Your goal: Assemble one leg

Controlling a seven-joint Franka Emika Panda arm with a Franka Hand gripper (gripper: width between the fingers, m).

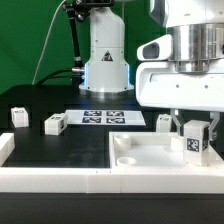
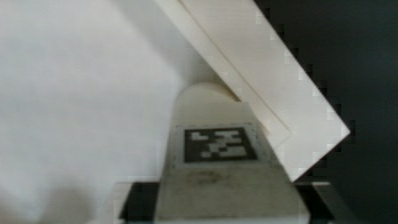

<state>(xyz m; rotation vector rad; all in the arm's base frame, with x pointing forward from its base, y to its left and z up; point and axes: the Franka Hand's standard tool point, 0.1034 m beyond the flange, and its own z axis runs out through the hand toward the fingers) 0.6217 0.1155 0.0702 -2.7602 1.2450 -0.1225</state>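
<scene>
Nearest the exterior camera, a long white rail (image 1: 60, 180) is seen running along the front of the black table (image 1: 50, 105), with a raised end block at the exterior view's left. Just behind it, toward the exterior view's right, a large flat white square panel (image 1: 150, 153) with a round socket near its corner is laid on the table. Above the panel's right part the gripper (image 1: 197, 128) is lowered, and the leg (image 1: 195, 140) is clamped between its fingers, the tagged face turned toward the camera and the lower end close to the panel; whether contact is made cannot be told.

From the wrist view, the same leg (image 2: 217, 140) is shown gripped at its near end between two dark pads (image 2: 317, 200), its tag uppermost, with its far end meeting the panel's raised edge (image 2: 267, 80).

Farther back, three more white blocks are set on the table: one (image 1: 18, 116) at the exterior view's left, one (image 1: 54, 124) beside it, and one (image 1: 165, 122) just beside the gripper. Behind these, the marker board (image 1: 100, 118) is laid flat before the arm's white base (image 1: 105, 60).
</scene>
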